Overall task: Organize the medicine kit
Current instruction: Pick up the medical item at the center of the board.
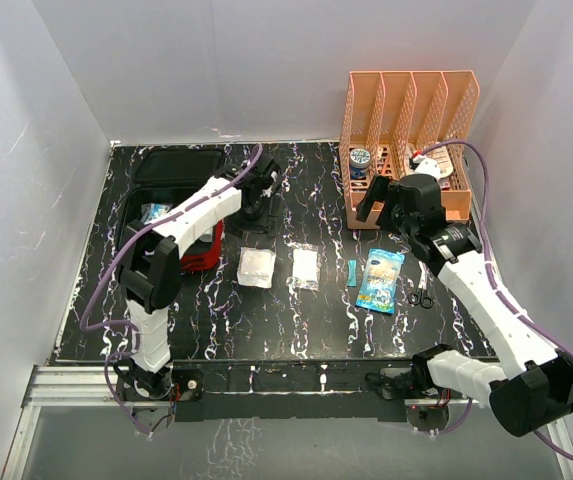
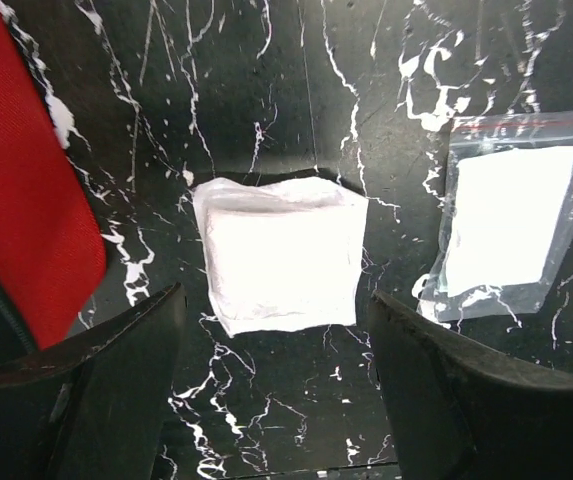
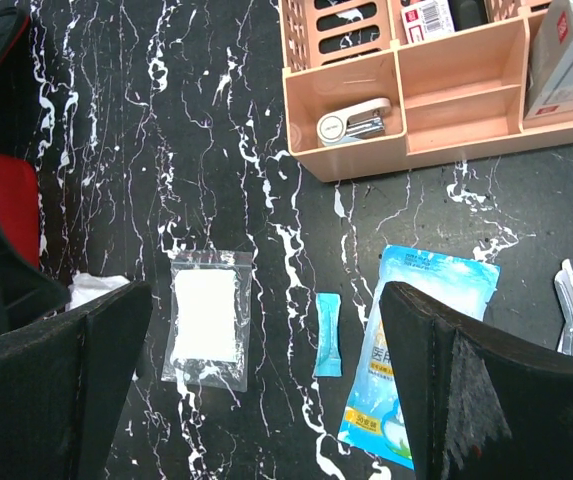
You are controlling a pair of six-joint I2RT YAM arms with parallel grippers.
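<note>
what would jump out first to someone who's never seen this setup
The red medicine kit lying open at the left of the black marbled table and the orange-pink file rack standing at the back right catch the eye first. Between them loose packets lie in a row, and the bright blue packet stands out. In the left wrist view, the open left end effector frames a white pouch.
</note>
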